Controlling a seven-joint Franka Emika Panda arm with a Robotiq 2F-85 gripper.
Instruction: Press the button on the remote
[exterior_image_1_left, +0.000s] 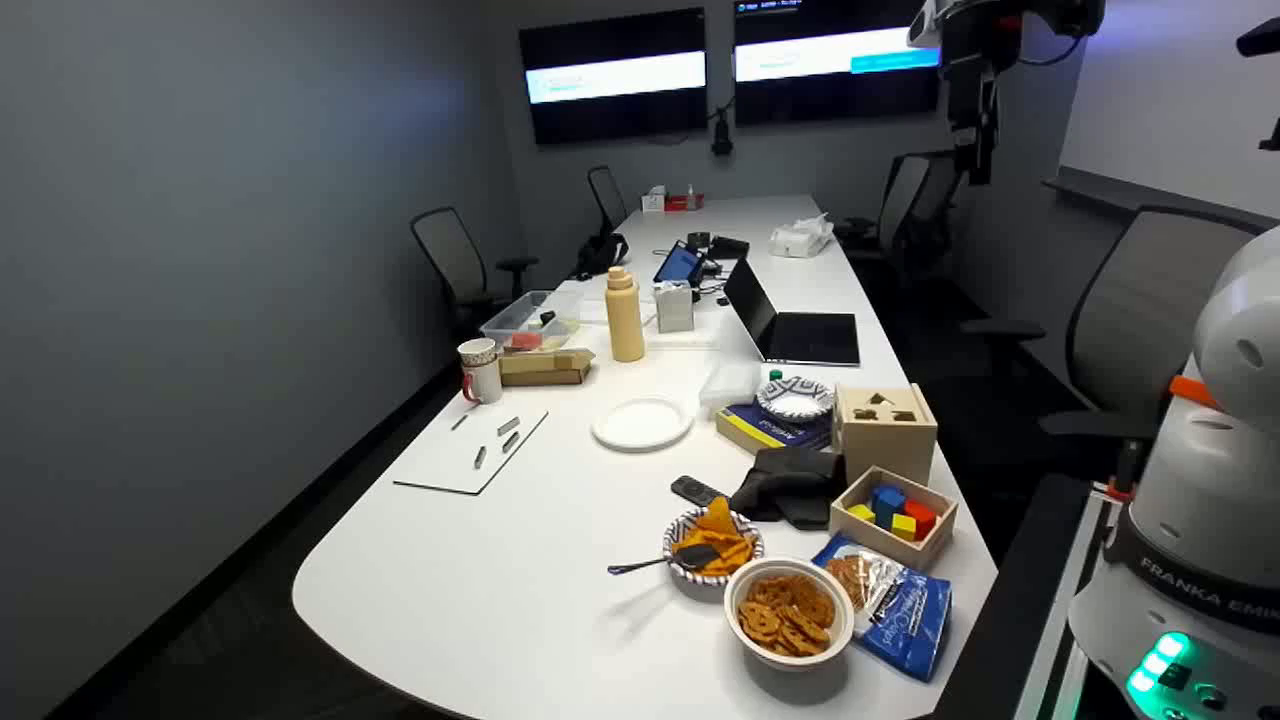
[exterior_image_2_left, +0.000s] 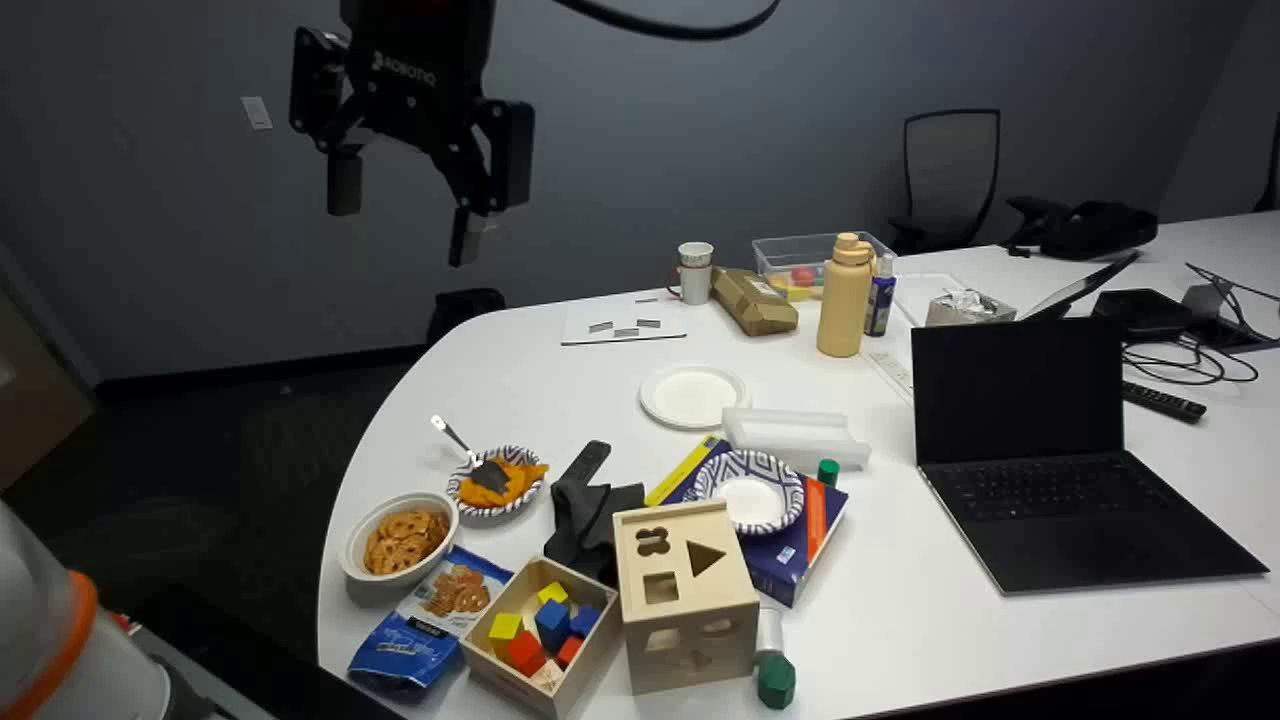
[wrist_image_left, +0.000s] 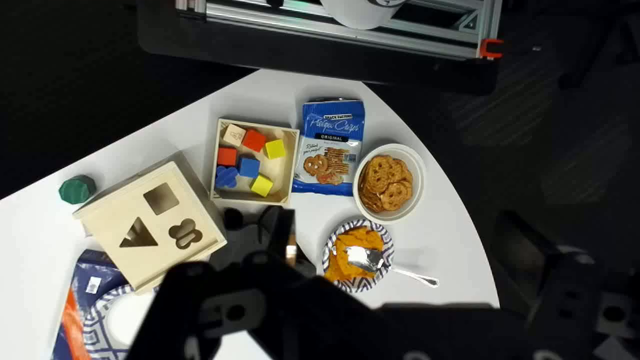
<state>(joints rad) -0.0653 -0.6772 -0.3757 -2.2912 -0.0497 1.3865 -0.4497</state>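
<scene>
The pincer (exterior_image_2_left: 406, 212) is held high, well above the counter (exterior_image_1_left: 470, 610), and its two fingers (exterior_image_2_left: 466, 238) are spread wide from each other, as is seen also in the wrist view. In both exterior views a dark remote (exterior_image_1_left: 698, 491) is found on the counter, between a patterned bowl (wrist_image_left: 388, 241) of orange chips (wrist_image_left: 340, 266) and a black cloth (exterior_image_2_left: 580, 530). Whether its end is covered by the cloth or only touched by it cannot be told. Another remote (exterior_image_2_left: 1163, 400) can be seen in an exterior view, partly hidden behind the open laptop (exterior_image_2_left: 1050, 490).

In the chips a metal utensil (wrist_image_left: 367, 258) is laid, with its handle extended over the rim. Just beside, pretzel crisps (wrist_image_left: 387, 182) are contained in a white bowl (wrist_image_left: 420, 180). Near it a blue snack bag (wrist_image_left: 330, 142) is laid flat, and next to the bag a wooden tray (exterior_image_1_left: 873, 541) is placed, in which coloured blocks (wrist_image_left: 248, 167) are kept. A wooden box (exterior_image_2_left: 700, 592) with cut-out holes is stood beside the tray. A patterned dish (exterior_image_2_left: 790, 490) is set on a book (exterior_image_2_left: 770, 562). Farther along, a white plate (exterior_image_2_left: 694, 397), a tan bottle (exterior_image_2_left: 845, 300) and a mug (exterior_image_2_left: 694, 275) can be seen.
</scene>
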